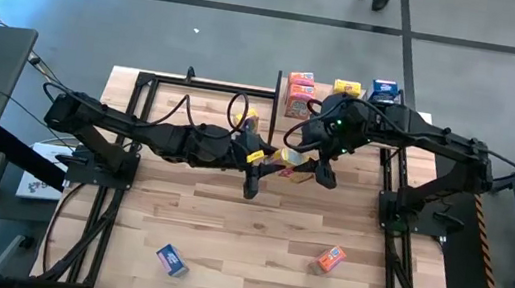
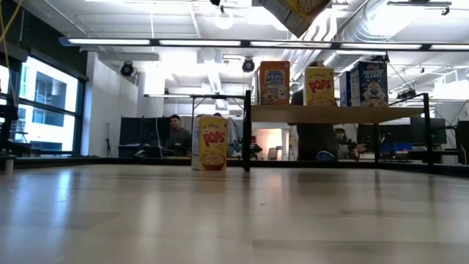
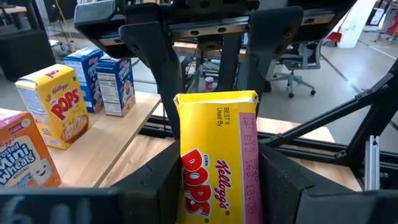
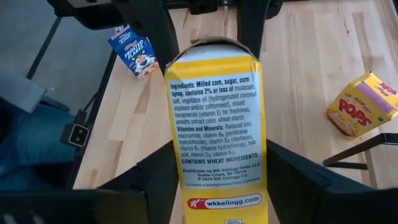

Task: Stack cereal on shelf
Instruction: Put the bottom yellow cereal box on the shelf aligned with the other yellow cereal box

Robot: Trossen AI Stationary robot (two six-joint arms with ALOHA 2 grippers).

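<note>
A yellow Corn Pops box (image 3: 217, 158), a small glossy cardboard carton, is up in the air above the middle of the table (image 1: 226, 221), held from 2 sides. The left gripper (image 1: 264, 170) clenches one end of it between its dark fingers (image 3: 283, 180). The right gripper (image 1: 320, 168) has its fingers on both sides of the other end; I think they grasp it, but this view does not show the contact well.

On the shelf (image 2: 337, 114), a flat light-wood board on thin black posts at the far edge, stand orange boxes (image 2: 275, 82), a yellow box (image 2: 319, 86) and two blue boxes (image 2: 368, 84), upright, some one behind another. Another yellow box (image 2: 212, 143) stands on the table just beside the shelf. A blue box (image 1: 171, 260) and an orange box (image 1: 330, 259) lie on the plank-patterned wood near the front edge, well apart.
</note>
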